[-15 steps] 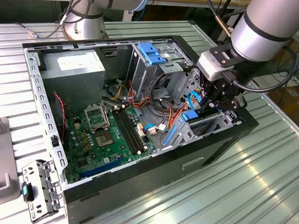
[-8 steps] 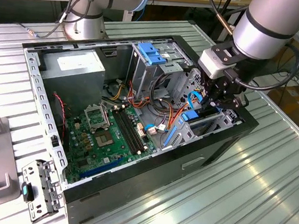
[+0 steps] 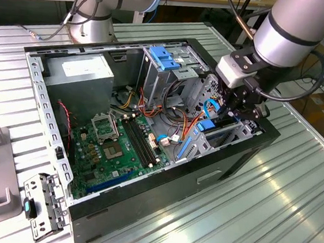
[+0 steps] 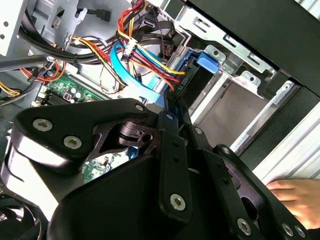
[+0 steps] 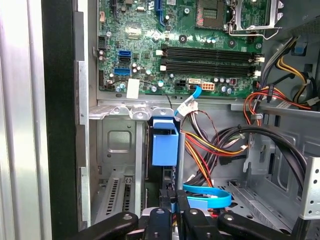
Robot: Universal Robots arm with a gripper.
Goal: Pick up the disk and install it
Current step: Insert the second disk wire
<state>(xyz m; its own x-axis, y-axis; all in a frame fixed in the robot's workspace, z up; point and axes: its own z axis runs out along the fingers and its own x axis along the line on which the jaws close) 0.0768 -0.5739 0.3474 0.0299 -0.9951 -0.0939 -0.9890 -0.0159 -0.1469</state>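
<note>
The disk [image 3: 207,126] stands on edge in a metal bay at the front corner of the open computer case [image 3: 32,84], toward the exterior view's right. Its blue carrier end [image 5: 164,144] and dark body [image 4: 199,82] appear in both wrist views. My gripper [image 3: 232,110] hangs right over that bay. Its black fingers are drawn together on the carrier's blue edge, as the first wrist view [image 5: 173,211] and the second wrist view [image 4: 168,107] both show.
Bundled cables [image 5: 220,145] and a blue ribbon cable [image 5: 207,197] crowd the bay. The motherboard [image 3: 119,146], a grey drive cage with a blue bracket [image 3: 166,58] and the power supply [image 3: 77,72] fill the case. A person's hand [image 4: 292,196] rests beside the case. Another arm's base [image 3: 91,27] stands behind.
</note>
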